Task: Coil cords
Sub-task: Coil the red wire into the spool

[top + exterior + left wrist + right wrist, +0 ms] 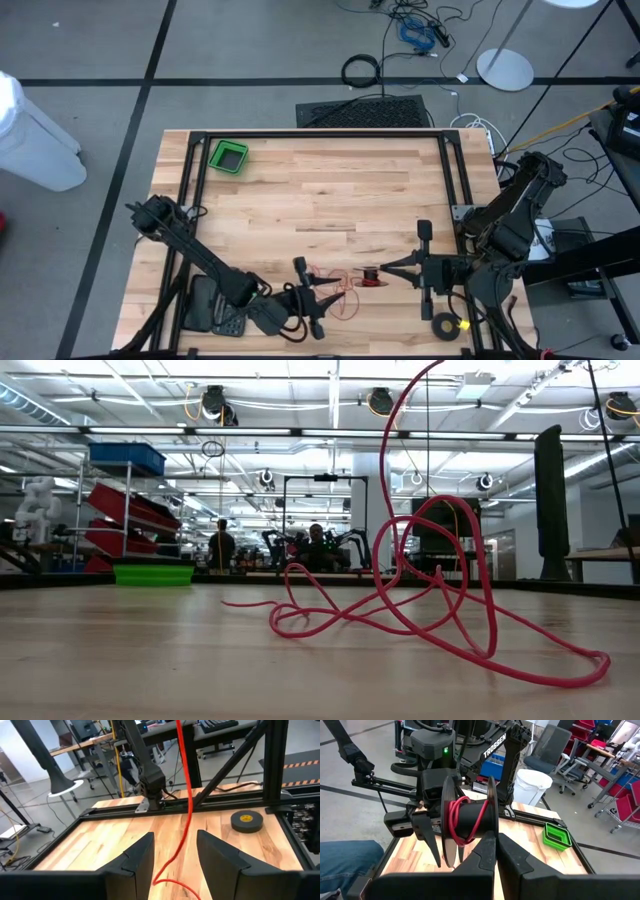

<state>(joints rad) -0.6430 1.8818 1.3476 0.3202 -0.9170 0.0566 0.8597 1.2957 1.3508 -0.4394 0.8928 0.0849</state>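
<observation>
A pale wooden table (320, 190) in a black frame, workshop floor all around, shelving and seated people far behind in the low view. At the far left corner, a green bin (228, 156), well apart from the work. Near the front edge, left of centre, the left gripper (318, 302), jaws standing apart with the red cord (186, 810) running up between them, not pinched; probably guiding the strand rather than holding it. Loose loops of that cord sprawled on the table just beside those jaws, tangled and far from tidy, one strand rising out of the top of the low view. Just right of the loops, a small black spool (469, 822) carrying a few red turns, flanges upright, held off the table at the tip of the right gripper (388, 270), jaws shut on one flange, likely so the strand can wind on. Most of the cord not yet wound. Further right, at the front corner, a flat black tape ring (444, 326), lying untouched.
</observation>
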